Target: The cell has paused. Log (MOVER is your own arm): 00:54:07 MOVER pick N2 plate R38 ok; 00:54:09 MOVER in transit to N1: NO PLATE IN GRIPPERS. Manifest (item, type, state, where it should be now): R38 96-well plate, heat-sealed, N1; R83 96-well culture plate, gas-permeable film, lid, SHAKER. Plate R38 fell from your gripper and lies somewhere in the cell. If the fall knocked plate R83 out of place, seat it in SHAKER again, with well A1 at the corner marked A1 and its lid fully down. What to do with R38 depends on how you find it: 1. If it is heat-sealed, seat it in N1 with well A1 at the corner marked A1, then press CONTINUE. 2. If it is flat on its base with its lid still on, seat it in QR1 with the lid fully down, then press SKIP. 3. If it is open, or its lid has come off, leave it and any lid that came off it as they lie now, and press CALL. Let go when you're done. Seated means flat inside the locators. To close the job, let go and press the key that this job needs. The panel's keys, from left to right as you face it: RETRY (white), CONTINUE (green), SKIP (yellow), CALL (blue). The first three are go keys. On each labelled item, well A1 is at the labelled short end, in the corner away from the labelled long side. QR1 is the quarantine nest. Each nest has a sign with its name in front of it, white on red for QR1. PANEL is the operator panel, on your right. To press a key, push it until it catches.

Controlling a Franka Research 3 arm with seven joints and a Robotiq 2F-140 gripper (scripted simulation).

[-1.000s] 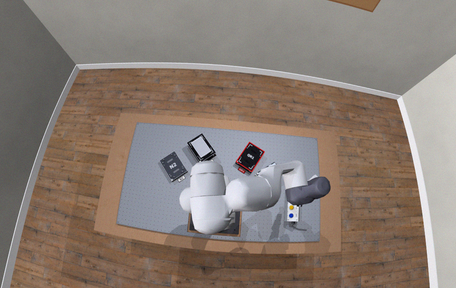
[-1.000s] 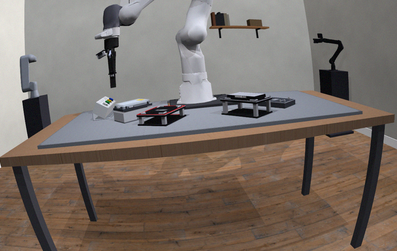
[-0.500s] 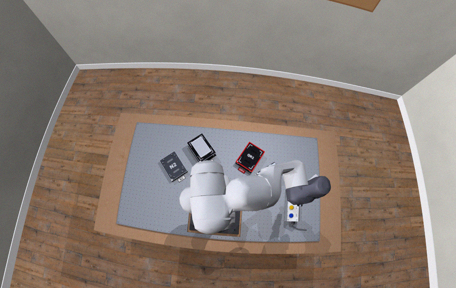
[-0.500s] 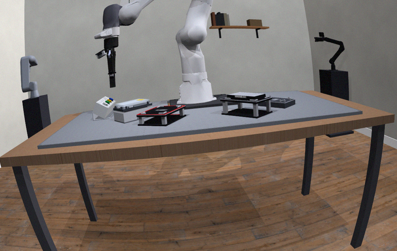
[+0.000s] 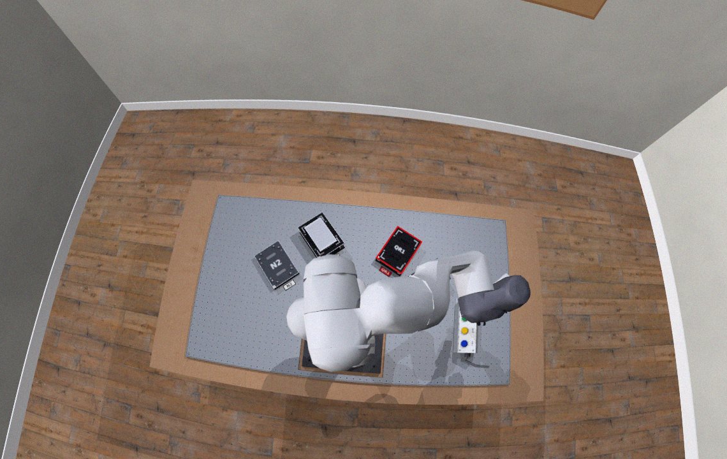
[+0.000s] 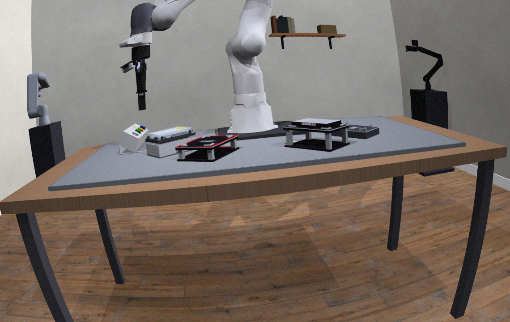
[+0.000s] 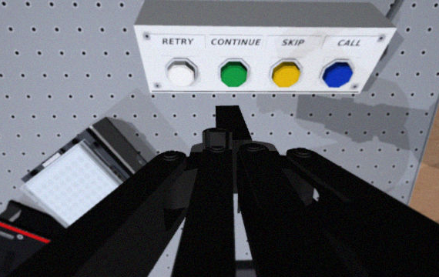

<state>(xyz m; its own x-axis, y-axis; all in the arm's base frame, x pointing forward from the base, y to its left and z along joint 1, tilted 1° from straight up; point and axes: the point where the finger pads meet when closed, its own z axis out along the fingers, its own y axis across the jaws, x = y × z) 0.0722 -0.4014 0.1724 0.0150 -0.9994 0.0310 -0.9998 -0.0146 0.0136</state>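
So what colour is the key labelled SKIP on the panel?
Yellow: the SKIP key, clearest in the wrist view.

A lab automation cell: labelled plate nests (image 5: 276, 264) and an operator key panel (image 7: 264, 58) on a perforated bench (image 5: 229, 319).

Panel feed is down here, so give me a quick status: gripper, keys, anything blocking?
Gripper shut, empty, above panel. Green key just ahead, unpressed. Nothing in the way.
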